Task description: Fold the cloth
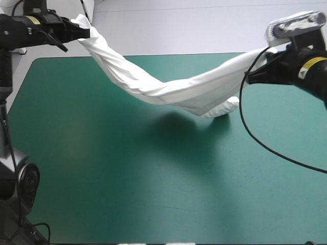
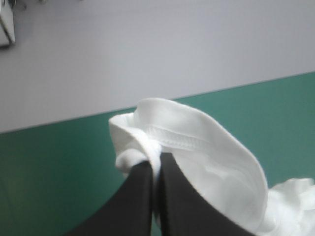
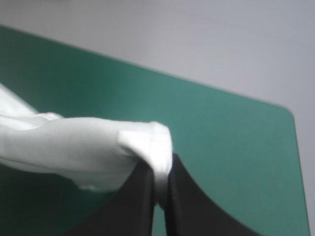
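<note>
The white T-shirt (image 1: 168,87) hangs in the air as a long sagging band, stretched between both arms over the far half of the teal-green table. My left gripper (image 1: 88,31) is raised at the far left and shut on one end of the T-shirt (image 2: 197,152), a hemmed edge bunched at its fingertips. At the far right my right gripper (image 1: 263,64) is shut on the other end of the T-shirt (image 3: 98,147). The band's lowest part, with a dangling sleeve (image 1: 225,108), hangs just above the cover right of the middle.
The teal-green cover (image 1: 153,194) lies bare under the T-shirt, with the T-shirt's shadow (image 1: 179,127) near the middle. The table's far edge (image 1: 153,55) runs behind the hanging band, and a pale floor lies beyond it.
</note>
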Motion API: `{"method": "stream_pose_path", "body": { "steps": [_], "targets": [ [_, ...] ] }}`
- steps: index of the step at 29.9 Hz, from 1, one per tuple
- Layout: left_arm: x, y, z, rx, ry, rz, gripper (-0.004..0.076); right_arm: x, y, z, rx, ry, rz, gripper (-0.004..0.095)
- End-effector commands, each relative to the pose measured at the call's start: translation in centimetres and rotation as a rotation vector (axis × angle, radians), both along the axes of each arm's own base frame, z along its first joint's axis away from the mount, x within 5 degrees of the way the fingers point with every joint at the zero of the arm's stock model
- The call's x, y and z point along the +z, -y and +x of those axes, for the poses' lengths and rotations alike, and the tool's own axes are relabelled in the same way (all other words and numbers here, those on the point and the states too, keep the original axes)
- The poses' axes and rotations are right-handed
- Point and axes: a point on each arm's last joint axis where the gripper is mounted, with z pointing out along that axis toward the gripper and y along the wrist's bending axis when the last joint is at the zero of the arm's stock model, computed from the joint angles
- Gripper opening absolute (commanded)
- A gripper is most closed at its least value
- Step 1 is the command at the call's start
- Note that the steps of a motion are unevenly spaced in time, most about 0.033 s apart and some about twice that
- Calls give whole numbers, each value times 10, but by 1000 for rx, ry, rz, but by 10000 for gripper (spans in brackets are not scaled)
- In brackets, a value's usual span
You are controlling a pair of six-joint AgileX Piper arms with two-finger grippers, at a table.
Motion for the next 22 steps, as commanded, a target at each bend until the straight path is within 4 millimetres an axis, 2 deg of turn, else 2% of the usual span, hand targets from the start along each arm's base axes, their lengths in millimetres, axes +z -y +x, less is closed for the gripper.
{"method": "stream_pose_path", "body": {
  "steps": [1, 3, 9, 12, 15, 17, 19, 22],
  "targets": [
    [54, 5, -66, -66, 183, -64, -22, 56, 19, -39, -8, 289, 37, -17],
    [72, 7, -91, -103, 270, -101, -22, 75, 25, -56, -1, 381, 31, -17],
    [118, 11, -163, -193, 545, -205, -22, 115, 38, -103, 56, 600, 61, -16],
    [133, 11, -196, -214, 664, -248, -22, 129, 43, -126, 88, 695, 121, -16],
    [142, 10, -223, -226, 735, -265, -22, 135, 46, -140, 112, 738, 151, -16],
    [143, 9, -233, -225, 749, -259, -22, 135, 46, -141, 124, 733, 160, -17],
    [141, 10, -232, -231, 720, -246, -22, 131, 44, -136, 124, 689, 152, -16],
    [128, 11, -212, -224, 603, -200, -22, 118, 36, -115, 122, 545, 128, -17]
  ]
}}
